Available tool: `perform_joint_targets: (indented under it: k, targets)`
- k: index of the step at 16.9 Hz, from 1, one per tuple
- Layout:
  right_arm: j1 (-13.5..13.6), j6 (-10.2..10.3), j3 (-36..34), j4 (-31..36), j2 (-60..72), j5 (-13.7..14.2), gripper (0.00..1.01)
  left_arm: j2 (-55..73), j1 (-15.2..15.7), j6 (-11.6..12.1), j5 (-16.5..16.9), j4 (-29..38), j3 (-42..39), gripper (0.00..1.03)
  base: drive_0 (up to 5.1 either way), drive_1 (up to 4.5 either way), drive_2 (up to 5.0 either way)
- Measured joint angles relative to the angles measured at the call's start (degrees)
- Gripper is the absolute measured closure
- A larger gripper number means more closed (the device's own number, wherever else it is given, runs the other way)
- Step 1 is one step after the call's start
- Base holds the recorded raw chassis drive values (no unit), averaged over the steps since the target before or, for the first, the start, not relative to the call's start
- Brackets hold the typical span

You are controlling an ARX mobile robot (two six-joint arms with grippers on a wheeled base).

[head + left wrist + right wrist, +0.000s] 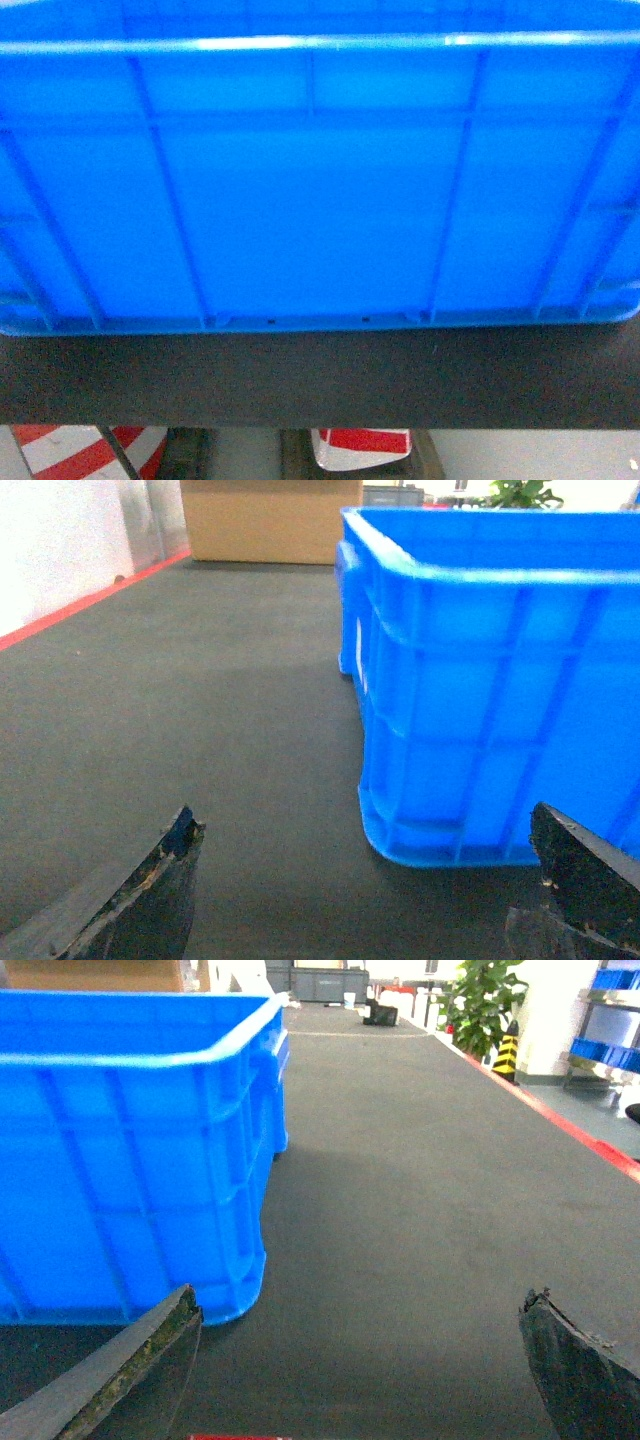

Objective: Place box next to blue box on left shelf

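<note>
The box (320, 190) sits on a dark surface (200, 730), square to the robot, its near ribbed wall filling the head view. It lies between the two claws: left claw (365, 890) has it ahead and to its right, near corner just beside one finger; right claw (355, 1360) has it ahead-left, corner near the left finger. Both claws are spread wide and grip nothing. Judging by that, they flank the ends for a two-arm side lift, not yet begun. No left shelf visible from here. Farther off: cardboard carton (265, 520) beyond the left claw, plant (485, 1005) beyond the right. No brand, label or readable text anywhere.
</note>
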Motion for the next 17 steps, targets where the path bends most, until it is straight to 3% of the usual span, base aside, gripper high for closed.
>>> perform_joint_targets:
  k: [17]
  targets:
    - [0.0, 0.0, 0.0, 0.0, 0.0, 0.0, 0.03, 0.0, 0.0, 0.0, 0.0, 0.0, 0.0, 0.05, 0.0, 0.0, 0.0]
